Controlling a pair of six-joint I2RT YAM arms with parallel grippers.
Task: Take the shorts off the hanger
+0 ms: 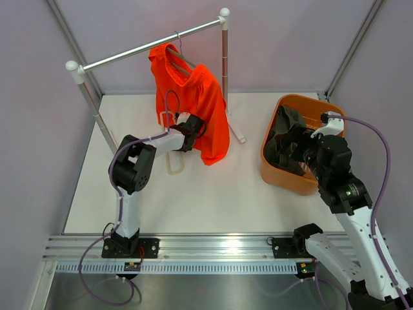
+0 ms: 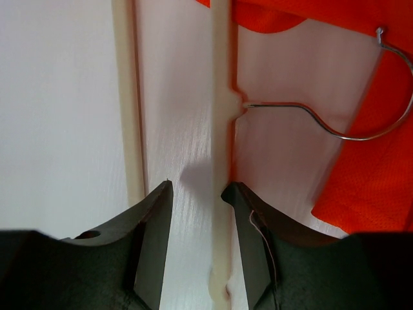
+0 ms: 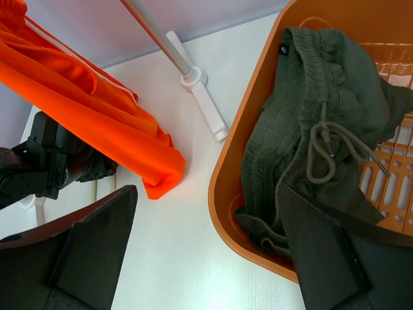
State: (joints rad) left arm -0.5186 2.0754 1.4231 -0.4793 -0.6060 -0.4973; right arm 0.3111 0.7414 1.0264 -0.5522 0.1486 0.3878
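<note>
Top view: shorts point(image 1: 201, 106) hang on the hanger point(image 1: 183, 61) from the rail point(image 1: 155, 44) by the table's point(image 1: 193, 206) far edge. Left wrist: my left gripper point(image 2: 197, 188) stands parted astride a cream hanger point(image 2: 221, 129). Right wrist: my right gripper point(image 3: 206, 194) is spread wide over the basket point(image 3: 237, 152).

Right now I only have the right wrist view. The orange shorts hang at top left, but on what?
Observer: The shorts hang on a dark hanger hooked over the rack's rail.
Operator: And on the left?
Observer: The left end effector straddles the bar of a cream hanger, jaws apart.
Operator: Does that one carry anything?
Observer: Nothing visible; its wire hook sticks out bare beside the orange fabric.
</note>
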